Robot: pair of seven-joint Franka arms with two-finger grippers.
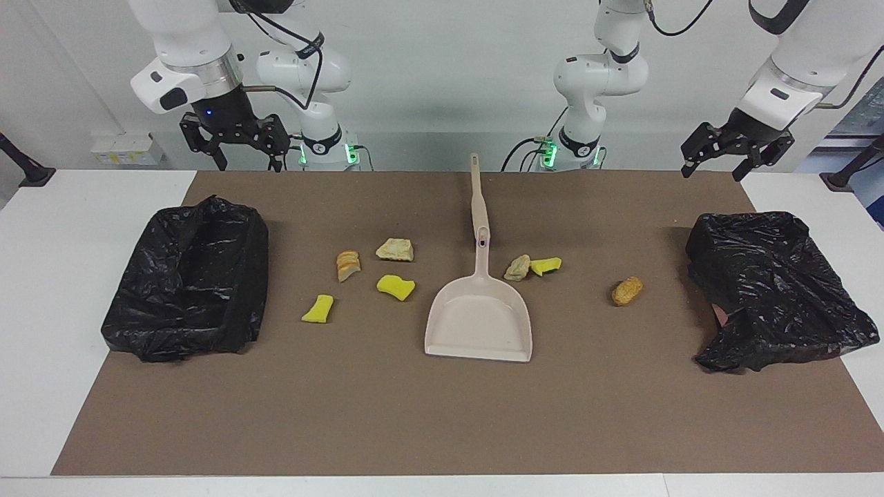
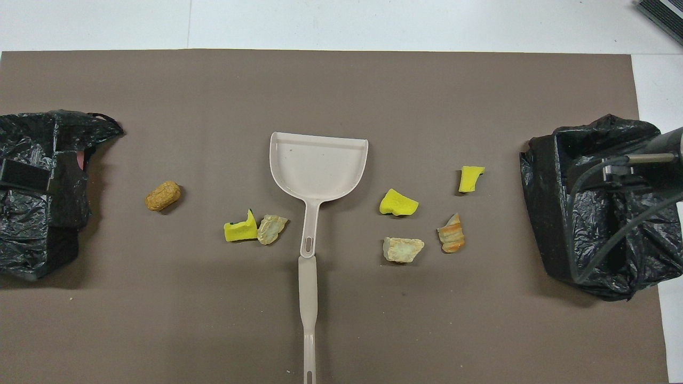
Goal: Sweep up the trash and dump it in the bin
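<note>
A beige dustpan (image 1: 478, 319) (image 2: 318, 165) lies at the mat's middle, its long handle pointing toward the robots. The trash is several small scraps around it. Yellow sponge chunks (image 1: 396, 286) (image 2: 398, 202) and bread-like lumps (image 1: 395, 250) (image 2: 403, 249) lie toward the right arm's end. A sponge chunk (image 1: 545, 266) touching a lump (image 1: 517, 268), and a lone brown lump (image 1: 627, 290) (image 2: 163, 196), lie toward the left arm's end. My right gripper (image 1: 248, 164) hangs open high above the table. My left gripper (image 1: 713, 172) hangs open likewise. Neither holds anything.
Two bins lined with black bags stand on the brown mat (image 1: 442, 414), one (image 1: 190, 276) (image 2: 587, 213) at the right arm's end and one (image 1: 773, 290) (image 2: 37, 192) at the left arm's end. Part of the right arm (image 2: 661, 154) with its cable shows above the bin there.
</note>
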